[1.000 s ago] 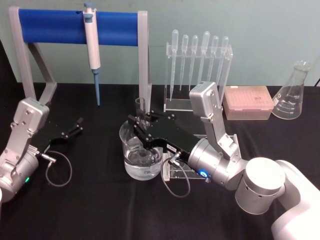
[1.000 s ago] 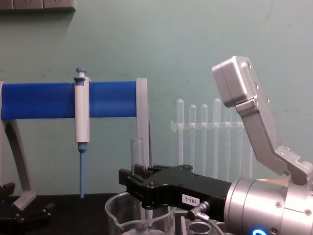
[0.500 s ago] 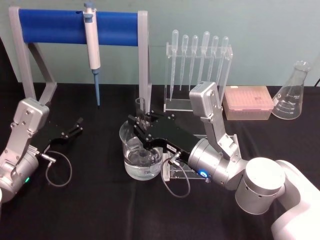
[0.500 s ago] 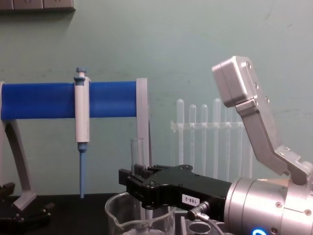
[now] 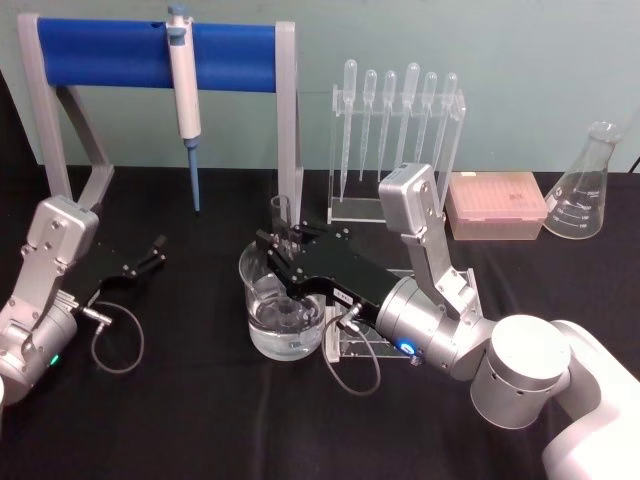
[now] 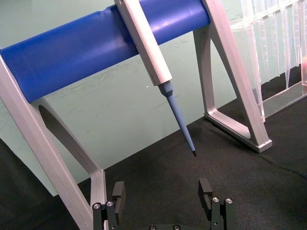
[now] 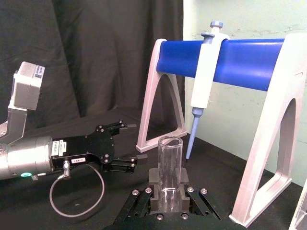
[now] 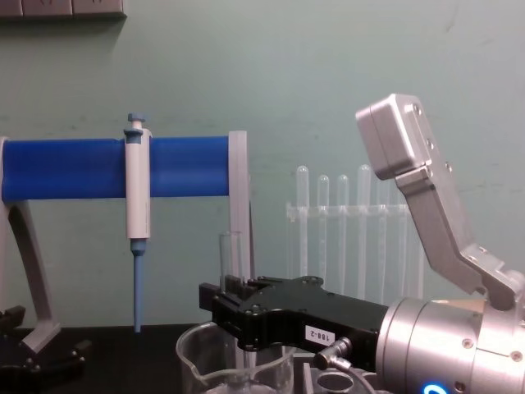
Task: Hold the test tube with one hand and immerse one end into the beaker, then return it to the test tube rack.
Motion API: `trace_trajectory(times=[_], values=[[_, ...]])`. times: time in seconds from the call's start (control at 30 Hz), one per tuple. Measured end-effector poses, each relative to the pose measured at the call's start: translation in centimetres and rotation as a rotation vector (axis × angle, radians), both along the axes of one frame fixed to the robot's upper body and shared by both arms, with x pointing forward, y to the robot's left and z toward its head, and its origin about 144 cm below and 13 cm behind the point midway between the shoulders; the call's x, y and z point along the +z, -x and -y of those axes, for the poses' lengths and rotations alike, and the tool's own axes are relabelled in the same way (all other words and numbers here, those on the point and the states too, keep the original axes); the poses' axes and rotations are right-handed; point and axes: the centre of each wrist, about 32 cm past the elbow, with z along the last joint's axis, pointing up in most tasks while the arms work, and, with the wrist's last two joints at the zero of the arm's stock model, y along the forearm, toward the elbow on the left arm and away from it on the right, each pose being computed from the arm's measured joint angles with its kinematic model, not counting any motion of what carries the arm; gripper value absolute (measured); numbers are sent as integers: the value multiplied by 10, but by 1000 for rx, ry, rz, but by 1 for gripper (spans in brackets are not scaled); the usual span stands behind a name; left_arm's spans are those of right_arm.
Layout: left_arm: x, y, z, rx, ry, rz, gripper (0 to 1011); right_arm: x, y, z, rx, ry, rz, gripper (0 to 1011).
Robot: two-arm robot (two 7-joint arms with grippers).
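My right gripper is shut on the test tube, a clear glass tube standing upright over the beaker. The tube's lower end reaches down inside the beaker, which holds some water. From the chest, the tube's open top rises above the black right gripper, and the beaker's spouted rim shows below. The right wrist view has the test tube upright between the jaws. My left gripper is held open above the black table at the left, seen also as the left gripper.
A white-and-blue pipettor hangs on the blue-barred stand behind. A clear pipette rack, a pink tip box and a glass flask stand at the back right. A small clear rack lies under my right wrist.
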Motion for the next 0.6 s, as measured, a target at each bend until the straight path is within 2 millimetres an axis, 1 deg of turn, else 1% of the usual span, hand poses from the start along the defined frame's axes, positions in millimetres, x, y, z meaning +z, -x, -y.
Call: trace_trajectory(times=[0.6], values=[[0, 0, 0, 0, 0, 0, 1000, 0, 0, 0, 0, 0, 0, 227]])
